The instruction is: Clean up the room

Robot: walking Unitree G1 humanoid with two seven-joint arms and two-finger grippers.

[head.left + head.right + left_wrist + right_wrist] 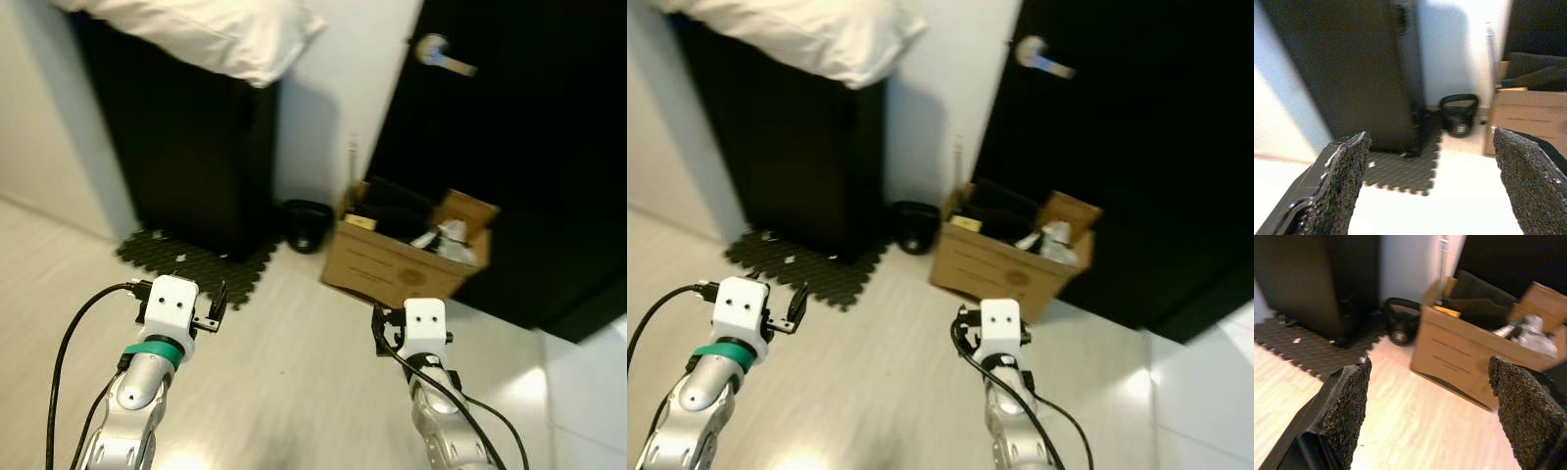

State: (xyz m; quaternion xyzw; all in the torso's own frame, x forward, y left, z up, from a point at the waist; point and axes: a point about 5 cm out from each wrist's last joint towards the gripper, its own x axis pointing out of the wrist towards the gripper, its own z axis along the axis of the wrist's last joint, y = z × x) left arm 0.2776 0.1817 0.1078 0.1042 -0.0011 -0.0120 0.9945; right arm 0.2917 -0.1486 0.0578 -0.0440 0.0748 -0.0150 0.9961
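An open cardboard box (397, 262) stands on the pale wood floor against a black door (529, 147); it holds dark items and some crumpled white and grey things (446, 240). A black kettlebell (306, 225) sits between the box and a tall black cabinet (186, 147). Both arms are held low in front of me, well short of the box. My left gripper (1430, 196) is open and holds nothing, facing the cabinet and kettlebell (1459, 115). My right gripper (1430, 421) is open too, with nothing in it, facing the box (1474, 357).
A black foam mat (191, 259) lies under the cabinet's foot. White bedding (216, 34) hangs over the cabinet top. A thin pole (353, 162) stands up out of the box's left corner. The door carries a lever handle (441, 54). Open floor lies between me and the box.
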